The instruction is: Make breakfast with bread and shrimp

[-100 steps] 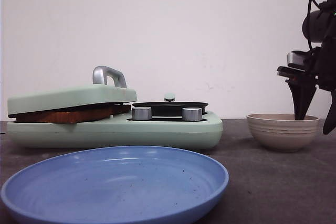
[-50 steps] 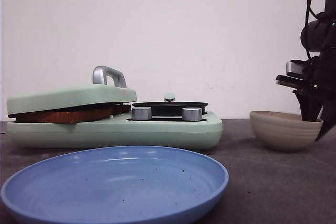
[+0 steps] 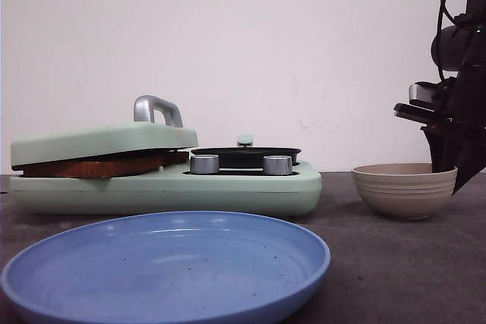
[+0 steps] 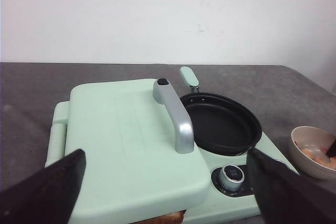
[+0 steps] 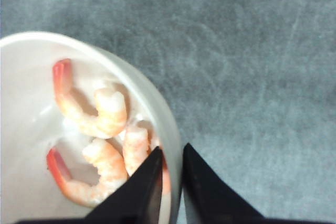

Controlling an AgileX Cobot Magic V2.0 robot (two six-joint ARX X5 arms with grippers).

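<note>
Right wrist view: we see the right pincer (image 5: 172, 182) clamped on the rim of the beige ribbed bowl (image 5: 31, 77), one finger inside the wall and one outside, with only the thin wall between them. Three curled orange-pink shrimp (image 5: 100, 129) lie together in the bowl, the nearest touching the inner finger.

We judge the shrimp soft, light and slippery; taken singly, each is best pinched across its thick curled middle, not by the thin red tail. The rigid bowl offers a firmer hold at its rim, though the load may slide when it is tipped.

Front view: the bowl stands on the dark grey tabletop (image 3: 395, 263), to the right of the mint-green breakfast maker (image 3: 167, 184), and the shrimp are hidden behind its wall. One edge of toasted bread (image 3: 99, 166) shows under the closed press lid; we cannot tell how many slices lie there. One round black frying pan (image 4: 220, 124) sits empty beside the lid, with two silver knobs (image 3: 205, 163) in front of it. One blue plate (image 3: 167, 263) lies nearest the camera.

Left wrist view: the left pincer (image 4: 168, 192) hangs above the lid with its fingers wide apart, holding nothing.
</note>
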